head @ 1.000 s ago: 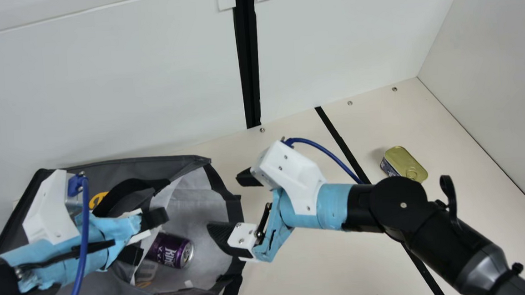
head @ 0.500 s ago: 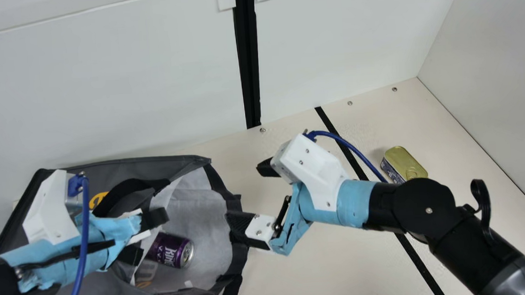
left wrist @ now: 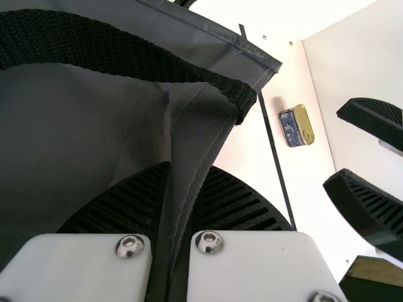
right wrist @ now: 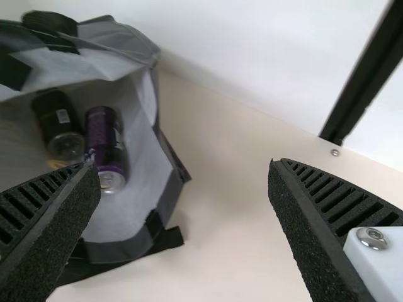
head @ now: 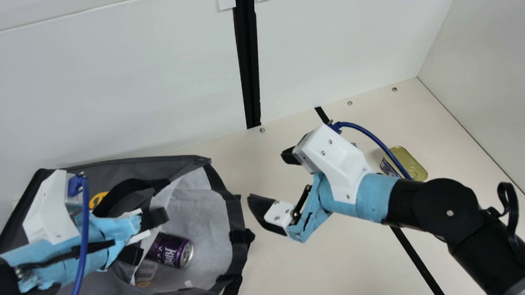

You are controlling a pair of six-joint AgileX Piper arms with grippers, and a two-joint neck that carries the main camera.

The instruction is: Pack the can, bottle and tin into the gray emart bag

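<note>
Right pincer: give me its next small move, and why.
I'd ease the open right pincer toward the tin: the tin lies on the table, outside the gray bag, while the can and bottle are inside, and the left pincer grips the bag's fabric.

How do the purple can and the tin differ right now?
The purple can is a round cylinder; the tin is a low, rounded box with a gold lid. The can lies on its side inside the gray bag, the tin lid-up on the table. Both show shiny metal.
</note>
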